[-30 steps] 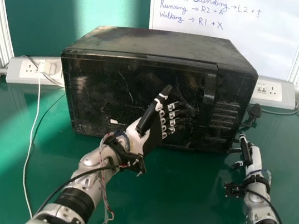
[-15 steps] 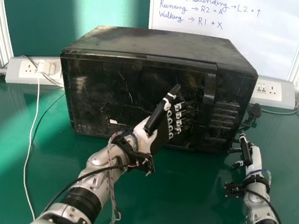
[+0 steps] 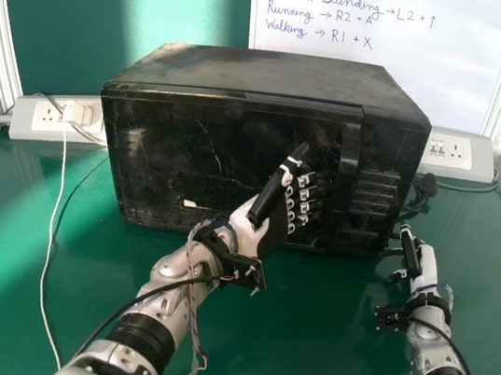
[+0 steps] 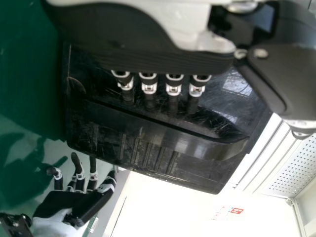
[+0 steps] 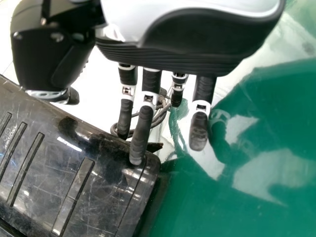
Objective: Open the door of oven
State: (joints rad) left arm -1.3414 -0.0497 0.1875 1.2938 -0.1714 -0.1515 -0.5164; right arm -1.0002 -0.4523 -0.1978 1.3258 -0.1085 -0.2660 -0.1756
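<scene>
As the head view shows, black microwave oven (image 3: pixel 243 77) sits on green table (image 3: pixel 256 347), door (image 3: pixel 165 153) closed; my left hand (image 3: pixel 271 197) is before it, right hand (image 3: pixel 428 265) near its corner. Left wrist view: fingers open, grasping nothing. Right wrist view: fingers extended, nothing held.

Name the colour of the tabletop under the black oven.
The glossy tabletop is green, seen best in the head view.

Shows black on oven (image 3: pixel 168 143), with pale scratches; green on table (image 3: pixel 3 234), with paler patches; white on board (image 3: pixel 446 45), with blue handwriting (image 3: pixel 298 11); black and white on left hand (image 3: pixel 275 191) and right hand (image 3: pixel 428 265).
</scene>
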